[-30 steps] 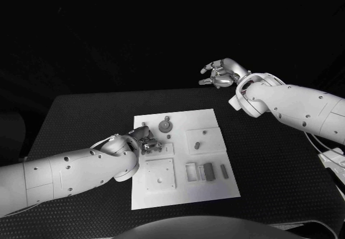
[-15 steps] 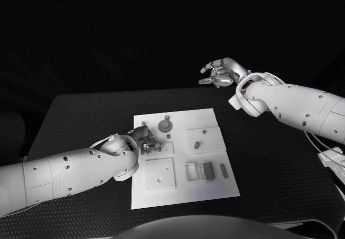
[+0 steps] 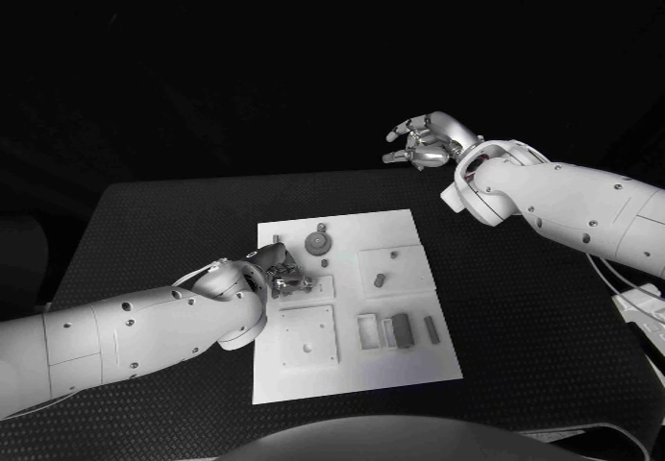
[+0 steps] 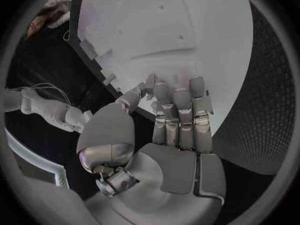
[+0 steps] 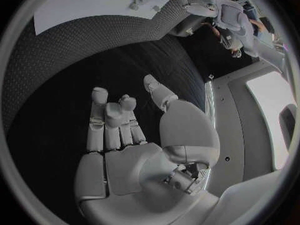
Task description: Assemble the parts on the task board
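The white task board (image 3: 416,360) lies in the middle of the black table. My left hand (image 3: 273,266) hovers at the board's left edge, its fingers curled down with their tips (image 4: 178,87) just above the board beside a small recessed frame (image 3: 319,286). Whether a part sits between those fingertips is hidden. A round grey part (image 3: 320,240) lies just beyond that hand. A dark bar (image 3: 402,329) and a thin bar (image 3: 431,329) lie to the right of an open frame (image 3: 369,331). My right hand (image 3: 431,139) hangs raised past the table's far edge, holding nothing, fingers loosely bent (image 5: 112,122).
A square plate (image 3: 392,261) with a short dark piece (image 3: 380,280) sits on the board's right half, and another square plate (image 3: 307,336) lies near its front left. Black table surface (image 3: 527,288) stretches to the right of the board.
The left hand's fingertips have shifted very slightly above the board. The right arm has not moved.
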`<state>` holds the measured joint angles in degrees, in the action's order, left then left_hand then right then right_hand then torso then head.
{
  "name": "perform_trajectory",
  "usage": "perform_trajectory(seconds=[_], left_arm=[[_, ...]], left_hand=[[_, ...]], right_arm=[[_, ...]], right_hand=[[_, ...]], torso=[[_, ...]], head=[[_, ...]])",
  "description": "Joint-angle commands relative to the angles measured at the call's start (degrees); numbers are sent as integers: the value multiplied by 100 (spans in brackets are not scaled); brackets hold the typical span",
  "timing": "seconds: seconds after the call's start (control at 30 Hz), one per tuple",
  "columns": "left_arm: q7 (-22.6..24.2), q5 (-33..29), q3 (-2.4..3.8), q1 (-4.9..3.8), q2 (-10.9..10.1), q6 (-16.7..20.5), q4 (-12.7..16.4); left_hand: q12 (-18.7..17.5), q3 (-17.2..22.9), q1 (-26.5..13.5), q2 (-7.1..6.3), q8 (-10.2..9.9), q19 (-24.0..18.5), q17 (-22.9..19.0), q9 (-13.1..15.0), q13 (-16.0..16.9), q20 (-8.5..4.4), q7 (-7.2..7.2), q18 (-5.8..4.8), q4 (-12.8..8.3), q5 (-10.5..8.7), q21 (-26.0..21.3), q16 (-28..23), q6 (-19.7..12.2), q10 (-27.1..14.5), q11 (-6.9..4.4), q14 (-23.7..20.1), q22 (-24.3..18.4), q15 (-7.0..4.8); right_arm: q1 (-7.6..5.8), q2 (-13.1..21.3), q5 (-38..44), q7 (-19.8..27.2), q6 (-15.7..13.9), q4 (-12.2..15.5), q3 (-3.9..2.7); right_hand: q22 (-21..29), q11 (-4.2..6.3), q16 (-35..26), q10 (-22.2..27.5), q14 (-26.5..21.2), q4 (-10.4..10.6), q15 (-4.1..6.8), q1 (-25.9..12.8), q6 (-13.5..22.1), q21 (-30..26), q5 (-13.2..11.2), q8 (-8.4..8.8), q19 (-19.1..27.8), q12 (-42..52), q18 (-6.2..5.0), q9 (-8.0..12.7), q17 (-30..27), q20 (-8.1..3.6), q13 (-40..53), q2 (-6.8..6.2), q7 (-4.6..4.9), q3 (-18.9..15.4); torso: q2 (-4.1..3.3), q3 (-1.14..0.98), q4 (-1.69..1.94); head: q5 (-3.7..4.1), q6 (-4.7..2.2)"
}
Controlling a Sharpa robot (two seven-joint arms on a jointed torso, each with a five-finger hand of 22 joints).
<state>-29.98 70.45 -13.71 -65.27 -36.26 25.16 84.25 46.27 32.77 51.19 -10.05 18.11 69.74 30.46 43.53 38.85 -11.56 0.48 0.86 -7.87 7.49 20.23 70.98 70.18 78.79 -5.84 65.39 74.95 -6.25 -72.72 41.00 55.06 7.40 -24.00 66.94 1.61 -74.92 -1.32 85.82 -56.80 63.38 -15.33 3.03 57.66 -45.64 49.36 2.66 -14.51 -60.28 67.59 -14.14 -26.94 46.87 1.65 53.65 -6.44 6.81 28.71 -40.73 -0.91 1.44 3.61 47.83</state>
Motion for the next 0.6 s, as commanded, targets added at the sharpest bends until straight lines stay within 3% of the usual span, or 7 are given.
perform_trajectory(seconds=[0.03,0.6], left_arm=[[65,-89,-7,22,24,-103,23],[87,-165,-6,26,31,-121,13]], left_hand=[[-23,-4,16,-81,-31,6,-8,6,-5,-26,9,25,53,-54,-36,11,-52,-7,23,-32,109,-12],[-19,2,9,-194,-42,8,-26,13,-7,-31,13,19,213,-102,-54,21,-63,-18,27,-43,112,-18]], right_arm=[[3,3,16,22,64,11,-2],[11,14,10,23,70,14,-2]], right_hand=[[-98,-172,-39,443,-39,24,12,-40,-292,-39,23,8,35,37,-86,8,-8,-12,-6,-4,265,3],[-97,-174,-41,443,-40,33,11,-47,-280,-41,23,14,36,39,-86,12,-9,-13,-10,-7,267,5]], torso=[[0,-1,0],[-1,3,1]], head=[[-2,0],[6,-19]])
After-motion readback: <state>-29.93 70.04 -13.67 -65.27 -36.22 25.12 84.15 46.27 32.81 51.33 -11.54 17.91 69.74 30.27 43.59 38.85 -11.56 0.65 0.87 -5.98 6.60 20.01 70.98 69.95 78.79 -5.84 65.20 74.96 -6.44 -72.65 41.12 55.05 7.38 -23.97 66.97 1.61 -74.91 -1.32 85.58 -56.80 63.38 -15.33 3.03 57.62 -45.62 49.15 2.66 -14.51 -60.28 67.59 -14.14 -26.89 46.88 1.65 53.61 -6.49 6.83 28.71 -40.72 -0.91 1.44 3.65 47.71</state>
